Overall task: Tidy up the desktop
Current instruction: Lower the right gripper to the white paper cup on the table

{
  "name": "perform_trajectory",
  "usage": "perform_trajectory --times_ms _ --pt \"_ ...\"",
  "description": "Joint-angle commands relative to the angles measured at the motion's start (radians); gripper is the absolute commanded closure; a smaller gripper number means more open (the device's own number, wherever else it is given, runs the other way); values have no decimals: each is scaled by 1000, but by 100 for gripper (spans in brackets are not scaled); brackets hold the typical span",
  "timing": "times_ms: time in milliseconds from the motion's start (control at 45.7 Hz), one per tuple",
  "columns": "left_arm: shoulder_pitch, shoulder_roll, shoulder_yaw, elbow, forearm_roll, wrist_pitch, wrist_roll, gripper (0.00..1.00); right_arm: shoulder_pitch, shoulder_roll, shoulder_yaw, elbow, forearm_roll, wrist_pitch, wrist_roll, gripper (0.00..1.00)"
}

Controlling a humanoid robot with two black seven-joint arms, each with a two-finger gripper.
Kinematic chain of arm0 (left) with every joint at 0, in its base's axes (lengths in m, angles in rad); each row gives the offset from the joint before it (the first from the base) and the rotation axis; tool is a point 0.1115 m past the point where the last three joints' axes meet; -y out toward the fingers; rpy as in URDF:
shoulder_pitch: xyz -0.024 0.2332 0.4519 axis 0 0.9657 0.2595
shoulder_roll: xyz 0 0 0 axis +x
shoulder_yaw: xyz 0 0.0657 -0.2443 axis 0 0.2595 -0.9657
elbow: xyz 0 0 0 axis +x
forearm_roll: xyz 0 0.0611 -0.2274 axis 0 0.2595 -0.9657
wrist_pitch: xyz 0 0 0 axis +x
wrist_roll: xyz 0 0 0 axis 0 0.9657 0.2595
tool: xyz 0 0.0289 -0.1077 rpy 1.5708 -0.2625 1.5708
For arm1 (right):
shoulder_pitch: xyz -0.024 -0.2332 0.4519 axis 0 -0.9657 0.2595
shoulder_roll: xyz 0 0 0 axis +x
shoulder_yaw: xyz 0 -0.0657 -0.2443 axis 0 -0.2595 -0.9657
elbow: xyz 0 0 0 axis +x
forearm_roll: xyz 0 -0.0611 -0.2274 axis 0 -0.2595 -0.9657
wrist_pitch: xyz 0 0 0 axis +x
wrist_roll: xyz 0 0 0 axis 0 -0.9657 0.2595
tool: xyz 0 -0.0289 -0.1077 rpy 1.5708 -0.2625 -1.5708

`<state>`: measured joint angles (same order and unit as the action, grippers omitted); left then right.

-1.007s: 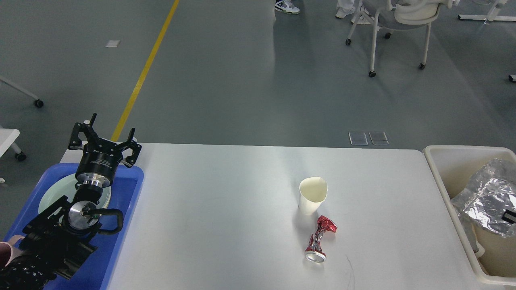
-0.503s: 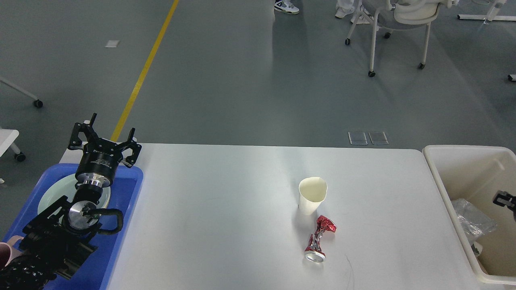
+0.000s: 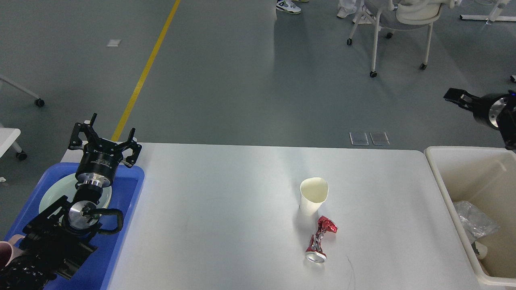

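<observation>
The white desktop [image 3: 225,209] carries an upright cream paper cup [image 3: 313,195] right of centre. Just in front of the cup lies a crushed red can [image 3: 320,240] on its side. My left gripper [image 3: 105,133] hovers open over the far end of the blue tray [image 3: 125,225] at the left edge, with nothing between its fingers. My right gripper [image 3: 454,96] is high at the right edge, above and behind the cream bin [image 3: 439,177]. It looks small and dark, and its fingers cannot be told apart.
A pale green plate [image 3: 52,195] lies in the blue tray, partly hidden by my left arm. The cream bin holds a crumpled clear plastic bag [image 3: 473,226]. A pink object [image 3: 5,253] shows at the bottom left. A wheeled chair [image 3: 397,24] stands on the floor beyond.
The crumpled shiny bag dropped from above the bin to its bottom. My right arm rose out of the bin to the upper right. The left arm stayed still.
</observation>
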<state>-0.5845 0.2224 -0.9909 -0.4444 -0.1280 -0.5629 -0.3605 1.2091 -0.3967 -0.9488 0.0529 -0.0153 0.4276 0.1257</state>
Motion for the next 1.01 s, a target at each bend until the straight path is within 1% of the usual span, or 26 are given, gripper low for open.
perform_trajectory --times_ms 0,88,197,263,350,394,482,547,613,700,766,897,985 --pt "0 0 0 0 1 0 0 2 130 -1 -1 152 -5 68 0 0" --pt "0 0 0 0 -1 0 0 2 239 -34 -2 364 -8 79 -3 0" --pt "0 0 0 0 1 0 0 2 407 -122 -1 715 -55 79 -6 0" --pt "0 0 0 0 1 0 0 2 489 -140 2 895 -106 76 -9 0" --pt "0 0 0 0 -1 0 0 2 544 -143 -2 1057 -133 62 -9 0" --pt "0 0 0 1 1 0 0 2 547 -148 -8 1103 -135 62 -9 0" --pt "0 0 0 1 1 0 0 2 534 -169 -27 1117 -146 57 -9 0" --pt "0 0 0 1 1 0 0 2 498 -171 -25 1107 -147 30 -9 0" --pt "0 0 0 0 -1 0 0 2 431 -165 -15 1090 -147 -32 -9 0" --pt "0 0 0 0 1 0 -2 2 337 -149 7 1038 -147 -148 -8 0" --pt "0 0 0 0 -1 0 0 2 259 -130 41 996 -147 -203 -8 0" --pt "0 0 0 0 -1 0 0 2 167 -91 139 952 -130 -222 -8 0" --pt "0 0 0 0 1 0 0 2 142 -62 157 946 -124 -230 -8 0"
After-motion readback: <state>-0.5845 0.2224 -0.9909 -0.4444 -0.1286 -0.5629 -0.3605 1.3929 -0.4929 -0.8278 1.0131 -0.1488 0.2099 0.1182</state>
